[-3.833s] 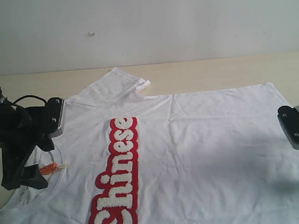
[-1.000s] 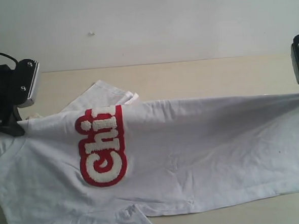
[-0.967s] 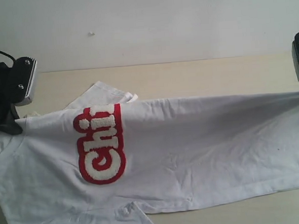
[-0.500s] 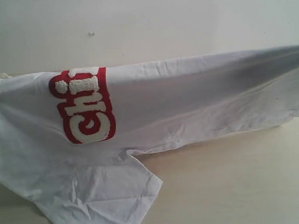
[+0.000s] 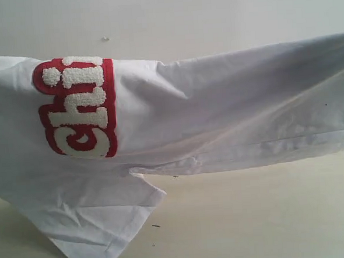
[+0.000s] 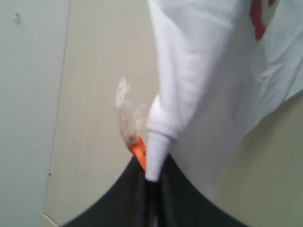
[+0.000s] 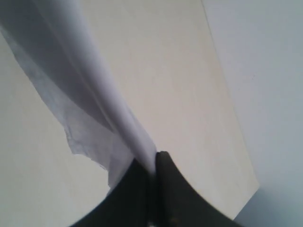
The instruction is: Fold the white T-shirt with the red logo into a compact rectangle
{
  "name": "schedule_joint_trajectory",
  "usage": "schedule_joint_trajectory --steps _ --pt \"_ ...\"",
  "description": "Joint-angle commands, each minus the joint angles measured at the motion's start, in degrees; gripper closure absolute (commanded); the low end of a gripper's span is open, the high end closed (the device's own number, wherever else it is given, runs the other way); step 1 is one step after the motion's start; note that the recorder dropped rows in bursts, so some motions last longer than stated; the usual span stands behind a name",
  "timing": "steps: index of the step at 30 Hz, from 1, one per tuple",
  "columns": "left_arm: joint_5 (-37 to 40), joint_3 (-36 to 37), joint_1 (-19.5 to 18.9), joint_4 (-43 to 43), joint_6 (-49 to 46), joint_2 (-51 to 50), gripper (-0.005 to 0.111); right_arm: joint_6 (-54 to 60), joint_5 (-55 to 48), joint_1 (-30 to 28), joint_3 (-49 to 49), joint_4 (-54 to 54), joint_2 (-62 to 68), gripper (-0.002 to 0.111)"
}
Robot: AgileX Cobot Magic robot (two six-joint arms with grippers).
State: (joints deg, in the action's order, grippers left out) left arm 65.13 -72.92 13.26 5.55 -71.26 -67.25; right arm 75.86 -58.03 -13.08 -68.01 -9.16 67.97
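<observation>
The white T-shirt (image 5: 218, 114) hangs stretched in the air across the exterior view, folded over along its top edge, with one sleeve (image 5: 96, 227) drooping to the table. Part of the red logo (image 5: 77, 108) shows at the left, reading "Chi". Both grippers are out of the exterior frame. In the left wrist view my left gripper (image 6: 152, 177) is shut on the ribbed collar (image 6: 156, 151), beside the orange neck tag (image 6: 138, 149). In the right wrist view my right gripper (image 7: 152, 165) is shut on the shirt's hem (image 7: 118, 123).
The light wooden table (image 5: 271, 216) lies below the hanging shirt, with a pale wall (image 5: 183, 17) behind it. A few small dark specks (image 5: 156, 226) sit on the tabletop near the sleeve.
Both grippers have lifted the shirt higher and out of the exterior frame. The folded edge and the logo have risen, and more of the table shows beneath.
</observation>
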Motion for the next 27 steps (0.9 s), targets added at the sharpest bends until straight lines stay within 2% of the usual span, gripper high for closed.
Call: schedule_joint_trajectory --steps 1,6,9,11,13,15,16,20,23,27 --pt "1.9 -0.5 -0.1 3.8 3.4 5.5 0.107 -0.6 -2.4 -0.3 -0.6 -4.6 -4.1 0.108" --pt "4.8 -0.5 0.0 4.8 9.1 10.4 0.107 -3.0 -5.1 -0.3 -0.4 -8.7 -9.6 0.108" --pt "4.8 -0.5 0.5 7.4 14.0 14.3 0.107 -3.5 -11.8 -0.3 -0.4 -11.3 -12.0 0.108" --pt "4.8 -0.5 1.9 7.5 16.9 16.2 0.107 -4.2 -11.9 -0.3 -0.4 -12.8 -12.8 0.108" --pt "4.8 -0.4 4.2 7.5 23.6 18.6 0.107 -5.5 -11.9 -0.3 -0.4 -14.4 -14.4 0.108" --pt "4.8 -0.4 7.6 7.0 32.5 22.3 0.107 -10.8 -11.9 0.3 -0.4 -14.5 -17.8 0.108" --pt "4.8 -0.1 8.0 7.0 33.1 23.3 0.107 -12.3 -11.9 1.2 -0.4 -13.5 -18.5 0.108" --pt "4.8 7.2 9.8 7.0 34.4 30.5 0.107 -19.6 -11.9 8.8 0.4 -6.0 -21.4 0.108" --pt "4.8 15.5 10.2 7.1 35.1 33.2 0.107 -21.7 -11.9 13.2 6.0 -5.3 -21.9 0.108" --pt "4.8 18.8 11.4 0.2 32.5 33.1 0.107 -21.4 -11.9 16.1 11.7 -2.6 -21.9 0.108"
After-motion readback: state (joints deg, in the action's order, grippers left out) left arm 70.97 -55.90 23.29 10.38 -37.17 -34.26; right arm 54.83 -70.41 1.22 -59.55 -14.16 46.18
